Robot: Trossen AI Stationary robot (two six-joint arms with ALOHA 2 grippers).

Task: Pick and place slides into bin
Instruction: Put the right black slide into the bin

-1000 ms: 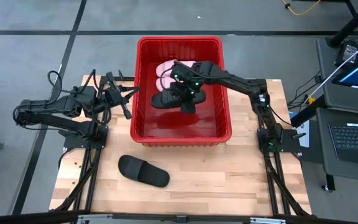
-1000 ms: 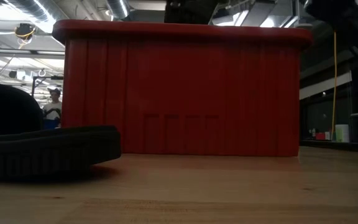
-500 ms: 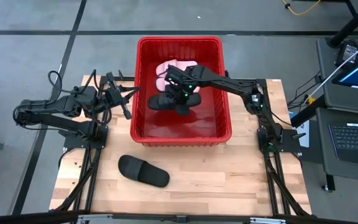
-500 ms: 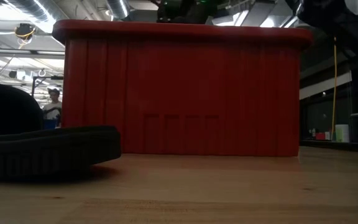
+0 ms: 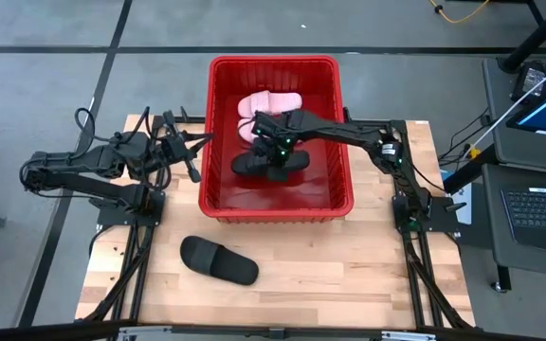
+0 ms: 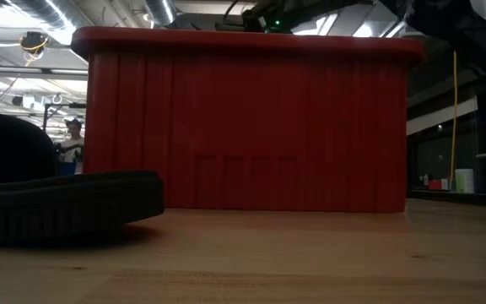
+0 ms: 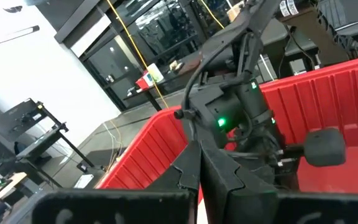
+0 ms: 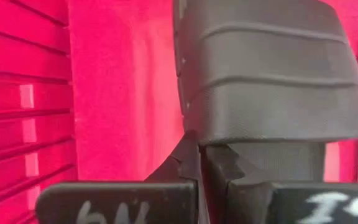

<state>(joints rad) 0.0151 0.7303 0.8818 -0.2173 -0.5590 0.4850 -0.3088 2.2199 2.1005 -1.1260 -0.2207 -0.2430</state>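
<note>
The red bin (image 5: 218, 204) stands at the table's far middle; it fills the low view (image 6: 251, 127). Two pale pink slides (image 5: 271, 102) lie at its far end. My right gripper (image 5: 276, 156) reaches down into the bin, shut on a black slide (image 5: 251, 164), whose wide ribbed strap fills the right wrist view (image 8: 266, 81). A second black slide (image 5: 218, 260) lies sole-down on the table near the front left, also in the low view (image 6: 66, 203). My left gripper (image 5: 192, 166) waits shut and empty left of the bin. My right gripper pinches the black slide's strap at its edge (image 8: 194, 134) between its two fingers, which come from above, pointing down. The slide sits about level, strap up, low inside the bin. Whether its sole rests on the bin floor I cannot tell.
The bin's tall walls close in around my right gripper. Bare red floor shows in the bin's near half (image 5: 278, 194). Open wooden table (image 5: 349, 265) lies in front of the bin. A laptop stands beyond the table's right side.
My right gripper has gone down into the bin, carrying the black slide. The slide now sits lower, in the middle of the bin, clear of the pink slides.
</note>
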